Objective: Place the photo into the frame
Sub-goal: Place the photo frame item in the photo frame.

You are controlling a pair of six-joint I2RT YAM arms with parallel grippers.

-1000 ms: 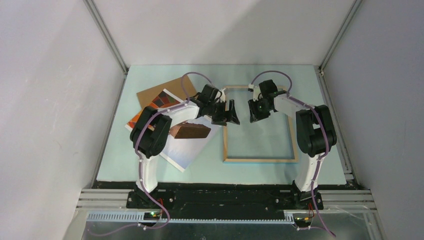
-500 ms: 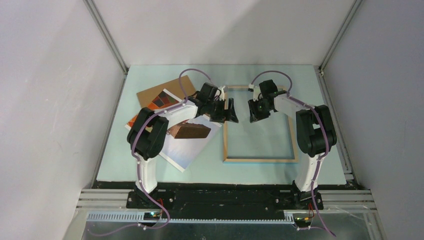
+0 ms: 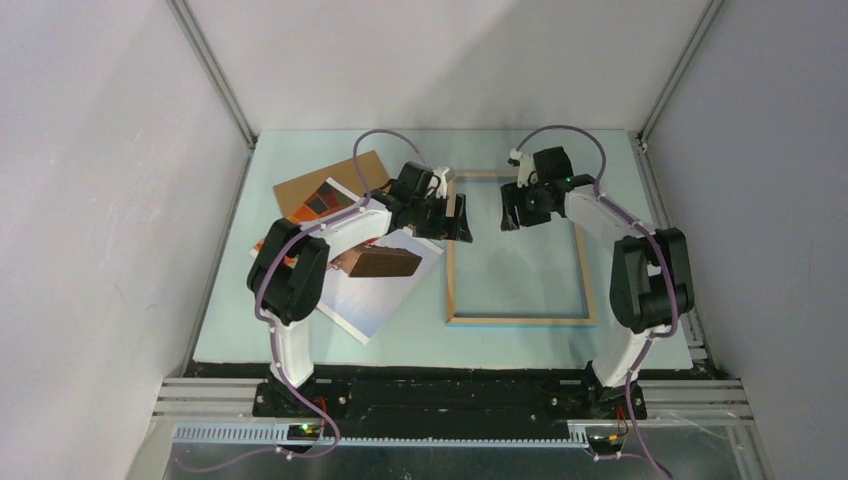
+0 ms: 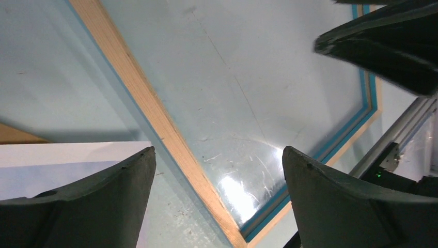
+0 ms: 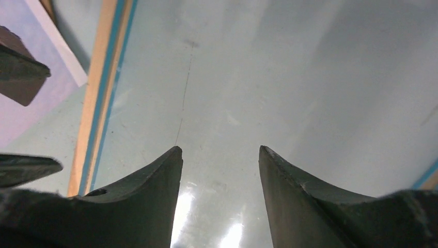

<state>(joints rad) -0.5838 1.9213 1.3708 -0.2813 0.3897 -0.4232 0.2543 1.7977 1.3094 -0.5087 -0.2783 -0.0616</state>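
Photo (image 3: 378,300): flat on worktop (image 3: 440,345), just left of frame.
Frame (image 3: 520,320): flat, wood side up, unfilled.
Left hand (image 3: 452,222): released, above frame's left rail.
Right hand (image 3: 510,210): parted, apparently empty.
Risk: flat photo resists pinching; fingers may crease it or shove frame.

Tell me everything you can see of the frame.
The frame is a thin rectangle lying flat on the pale green table, right of centre. Its upward face looks like light bare wood; bright blue shows along its inner lip and near edge. The area inside looks glossy and scratched. One corner of the photo lies right by its left rail; contact cannot be told. The open left claw hovers astride that rail, the open right claw over the opening; neither grips it.
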